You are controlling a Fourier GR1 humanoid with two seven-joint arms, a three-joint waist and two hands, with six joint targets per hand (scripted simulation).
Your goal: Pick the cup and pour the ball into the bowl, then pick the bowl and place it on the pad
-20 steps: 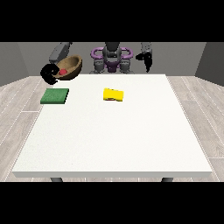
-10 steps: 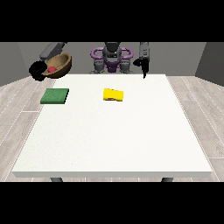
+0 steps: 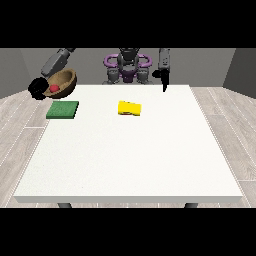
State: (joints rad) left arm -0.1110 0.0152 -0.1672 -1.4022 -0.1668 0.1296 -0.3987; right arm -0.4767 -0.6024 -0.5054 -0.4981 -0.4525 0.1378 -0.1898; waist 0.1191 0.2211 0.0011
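A brown wooden bowl (image 3: pixel 64 81) hangs tilted in the air past the table's far left corner, above and behind the green pad (image 3: pixel 63 109). The red ball (image 3: pixel 54 88) lies inside the bowl. The black hand at the view's left (image 3: pixel 37 89) is shut on the bowl's left rim. The yellow cup (image 3: pixel 129 108) lies on its side on the table, near the far middle. At the view's right, the other hand (image 3: pixel 164 80) hangs over the table's far edge with its fingers pointing straight down, holding nothing.
The white table (image 3: pixel 135 155) spreads wide towards the camera. The robot's torso (image 3: pixel 128 67) stands behind the far edge. The pad sits close to the table's left edge.
The bowl, held by the hand at the view's left, has moved leftward and then come down closer to the pad. The hand at the view's right has lowered a little.
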